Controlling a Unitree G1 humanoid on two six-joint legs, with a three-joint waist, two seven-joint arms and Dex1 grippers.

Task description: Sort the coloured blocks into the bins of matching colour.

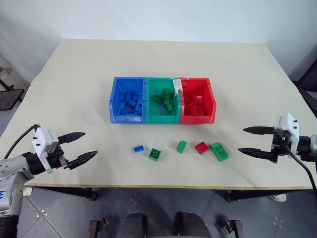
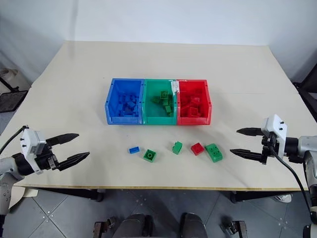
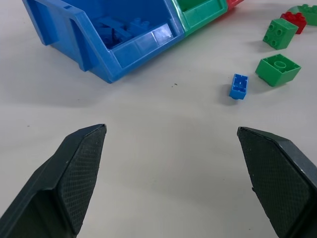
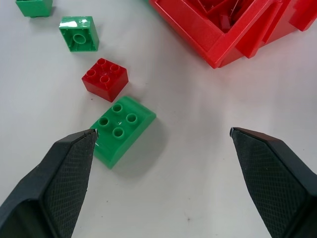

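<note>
Three joined bins sit mid-table: blue bin (image 1: 112, 104), green bin (image 1: 161, 118) and red bin (image 1: 213, 106), each holding several bricks of its own colour. In front of them lie loose blocks in a row: a small blue block (image 1: 138, 148), a green block (image 1: 155, 154), another green block (image 1: 182, 146), a red block (image 1: 201, 147) and a larger, flatter green block (image 1: 218, 151). My left gripper (image 1: 81, 147) hovers open near the table's front left, empty. My right gripper (image 1: 251, 141) is open and empty at the front right, with the flat green block (image 4: 122, 130) just ahead of it.
The beige table (image 1: 74, 79) ends close in front of the loose blocks, with tiled floor below. Dark furniture stands off the table's left (image 1: 9, 96) and right (image 1: 309, 84) sides. A white wall lies behind.
</note>
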